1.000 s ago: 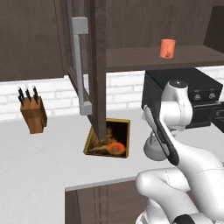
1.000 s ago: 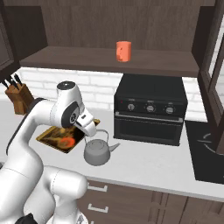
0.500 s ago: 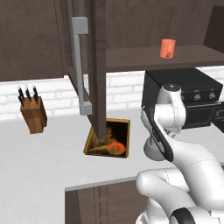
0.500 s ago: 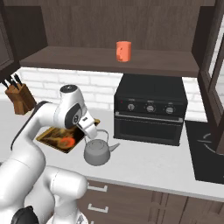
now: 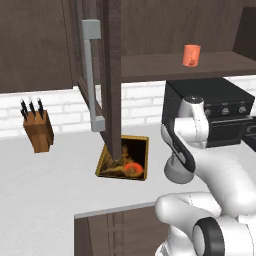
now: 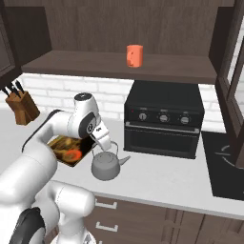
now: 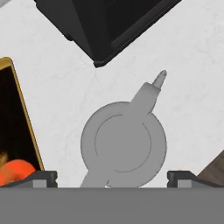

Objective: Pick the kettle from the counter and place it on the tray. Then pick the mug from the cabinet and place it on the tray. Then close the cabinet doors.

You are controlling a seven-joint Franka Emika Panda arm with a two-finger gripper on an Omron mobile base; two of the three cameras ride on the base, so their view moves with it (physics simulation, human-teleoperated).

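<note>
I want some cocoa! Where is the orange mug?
The mug stands up on the cabinet shelf, above the black oven; in the left base view it is at the upper right.

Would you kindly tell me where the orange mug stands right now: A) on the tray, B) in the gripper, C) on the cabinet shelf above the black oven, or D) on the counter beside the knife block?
C: the mug stands on the cabinet shelf, above the black oven.

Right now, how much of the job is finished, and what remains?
Nothing is finished yet. The open pincer hangs above the kettle, which stands on the counter beside the tray. Left: kettle onto tray, then the mug from the cabinet shelf, then closing the cabinet doors.
</note>
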